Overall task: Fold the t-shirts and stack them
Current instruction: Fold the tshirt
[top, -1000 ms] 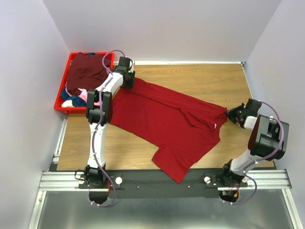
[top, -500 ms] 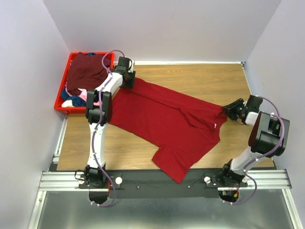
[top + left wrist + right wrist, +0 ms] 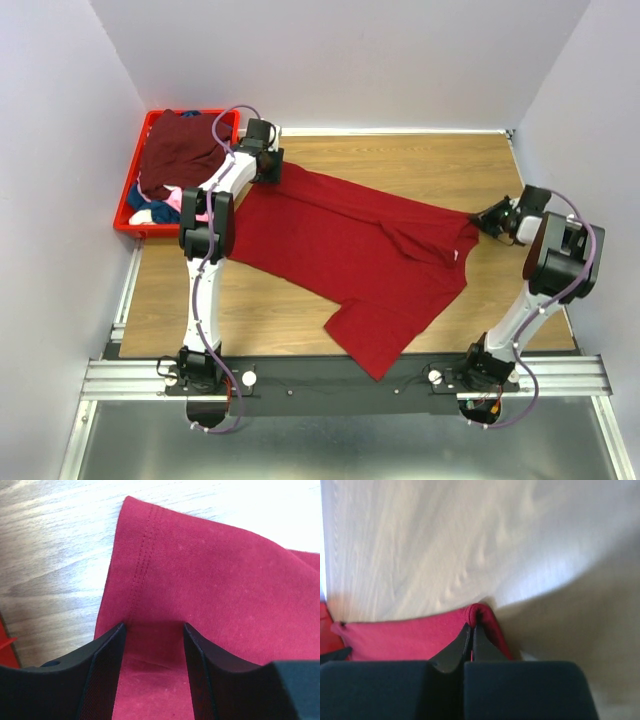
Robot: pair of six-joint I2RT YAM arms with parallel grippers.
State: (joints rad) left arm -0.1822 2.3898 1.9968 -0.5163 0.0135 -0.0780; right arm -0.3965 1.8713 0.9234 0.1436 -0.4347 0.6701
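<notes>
You look down into a small booth closed by pale walls: the left wall (image 3: 60, 150), the back wall (image 3: 340, 60) and the right wall (image 3: 590, 120). At the far left, in the corner, stands a red crate (image 3: 135, 232), on the left end of the wooden table (image 3: 420, 165). In the crate lies a dark maroon t-shirt (image 3: 180, 150) on top, with pink cloth (image 3: 175, 200) and blue cloth (image 3: 145, 212) showing under it at the near side. The left arm (image 3: 205, 260) reaches from its base up to the far left part of the table, and the left gripper (image 3: 268, 172) is down on the far left corner of the red t-shirt (image 3: 340, 245). In the left wrist view its fingers (image 3: 107, 675) are spread, and the shirt lies flat on the wood between them; it is not pinched. The red t-shirt is stretched across the middle of the table, from that corner down to the right, with one part hanging toward the near edge. The wood around it is light brown with a visible grain. At the right, the right arm (image 3: 555, 270) bends back toward the shirt, and the right gripper (image 3: 471, 630) has its fingers pressed together on a small fold of the shirt's right edge. Along the near edge of the table runs an aluminium rail (image 3: 120, 378), and below it you see a grey metal sheet (image 3: 340, 450).
</notes>
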